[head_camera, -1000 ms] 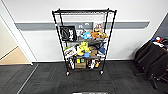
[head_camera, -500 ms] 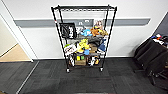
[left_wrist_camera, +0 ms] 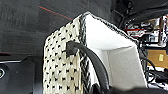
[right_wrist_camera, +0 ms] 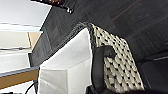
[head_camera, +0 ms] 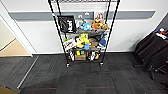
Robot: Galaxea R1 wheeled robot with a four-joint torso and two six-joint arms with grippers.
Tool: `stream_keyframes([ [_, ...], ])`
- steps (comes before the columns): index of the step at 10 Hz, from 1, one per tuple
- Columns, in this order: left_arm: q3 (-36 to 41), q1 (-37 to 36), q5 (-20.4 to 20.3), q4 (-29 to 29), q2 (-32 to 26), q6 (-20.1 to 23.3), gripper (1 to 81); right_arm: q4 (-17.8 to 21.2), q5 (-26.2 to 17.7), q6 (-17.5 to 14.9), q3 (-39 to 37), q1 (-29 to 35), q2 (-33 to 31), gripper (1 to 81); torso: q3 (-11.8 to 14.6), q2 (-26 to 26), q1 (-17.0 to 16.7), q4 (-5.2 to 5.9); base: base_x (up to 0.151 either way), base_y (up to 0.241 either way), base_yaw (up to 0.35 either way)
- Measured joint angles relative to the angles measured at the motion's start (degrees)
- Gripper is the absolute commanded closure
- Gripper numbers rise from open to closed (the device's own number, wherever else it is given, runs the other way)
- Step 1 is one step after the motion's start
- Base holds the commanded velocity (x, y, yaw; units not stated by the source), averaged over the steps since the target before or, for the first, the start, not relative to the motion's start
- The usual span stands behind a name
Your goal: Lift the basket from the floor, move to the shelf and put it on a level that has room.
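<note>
Cream weave and white lining show close under both wrists: the basket [left_wrist_camera: 82, 57] hangs off the floor [head_camera: 100, 77], each black loop handle [left_wrist_camera: 92, 60] running up toward an end effector, though whether either is clamped on a handle I cannot tell. Carrying seems to be the step in hand; both ends should stay level so the basket does not tip. Farther ahead the shelf [head_camera: 83, 32] stands against the wall, its middle tiers crowded with toys [head_camera: 90, 25], so a freer level is best chosen early.
</note>
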Motion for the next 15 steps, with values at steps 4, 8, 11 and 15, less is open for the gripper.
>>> stream_keyframes([
  [4, 0.0, 0.07, -0.99, 0.0, -0.13, 0.17, 81.1, 0.02, 1.0, -0.22, -0.02, 0.55, 0.33, 81.1, 0.15, 0.64, -0.18, 0.0, 0.0, 0.0, 0.0],
  [8, -0.02, 1.24, -0.33, 0.16, -0.16, 0.37, 81.1, 0.02, 0.55, -0.13, -0.16, -0.48, 0.88, 81.1, 6.01, 0.64, -0.22, 0.0, 0.0, 0.0, 0.0],
  [11, 0.0, 3.52, -0.05, 0.99, -0.17, 1.37, 81.1, 0.0, -0.05, -0.2, -0.16, -1.41, 0.9, 81.1, 11.34, 0.61, -0.29, 0.0, 0.0, 0.0, 0.0],
  [15, 3.94, 5.89, -2.91, 1.32, -2.56, 1.52, 81.1, -0.05, -0.3, -0.45, 1.19, -2.54, 0.49, 81.1, 15.02, 0.5, -0.42, 0.0, 0.0, 0.0, 0.0],
])
